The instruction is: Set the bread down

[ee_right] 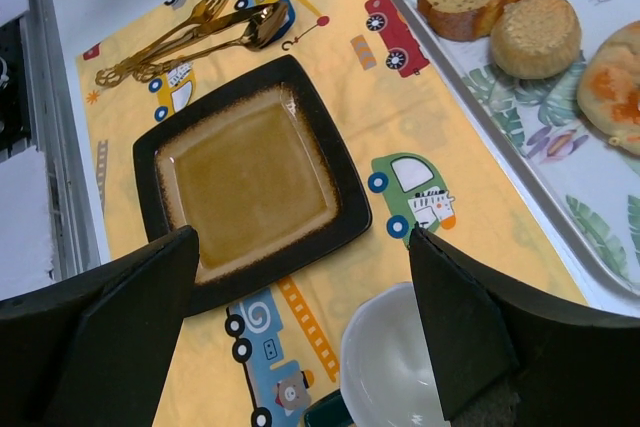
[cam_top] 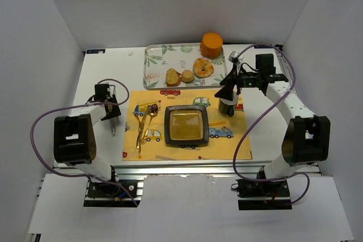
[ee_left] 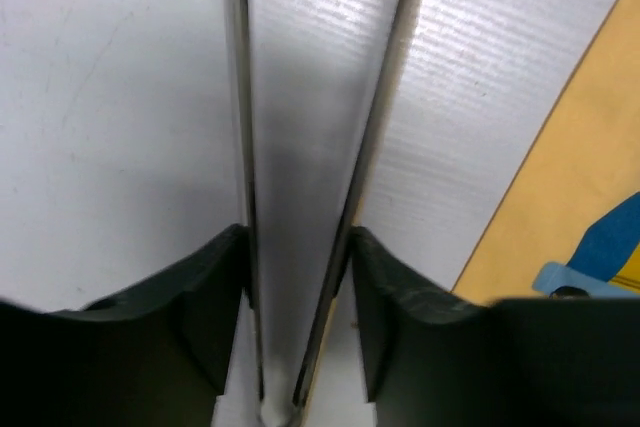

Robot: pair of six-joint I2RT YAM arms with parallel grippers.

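Note:
The bread [cam_top: 187, 75] [ee_right: 540, 35], a small round tan bun, lies on the leaf-patterned tray [cam_top: 153, 63] between a toasted piece [cam_top: 173, 76] and a ring-shaped piece [cam_top: 203, 67]. My right gripper [cam_top: 227, 96] [ee_right: 300, 247] hangs open over the right part of the yellow placemat [cam_top: 238, 148], above a cup [ee_right: 395, 372], well short of the bread and holding nothing. My left gripper [cam_top: 112, 114] [ee_left: 295, 237] is low over the table, left of the mat. Its fingers press against the two arms of thin metal tongs [ee_left: 305, 147].
A dark square plate [cam_top: 186, 126] [ee_right: 250, 177] sits mid-mat. Gold cutlery [cam_top: 144, 126] [ee_right: 190, 32] lies to its left. An orange round object [cam_top: 211, 45] stands at the tray's far right corner. White walls enclose the table on three sides.

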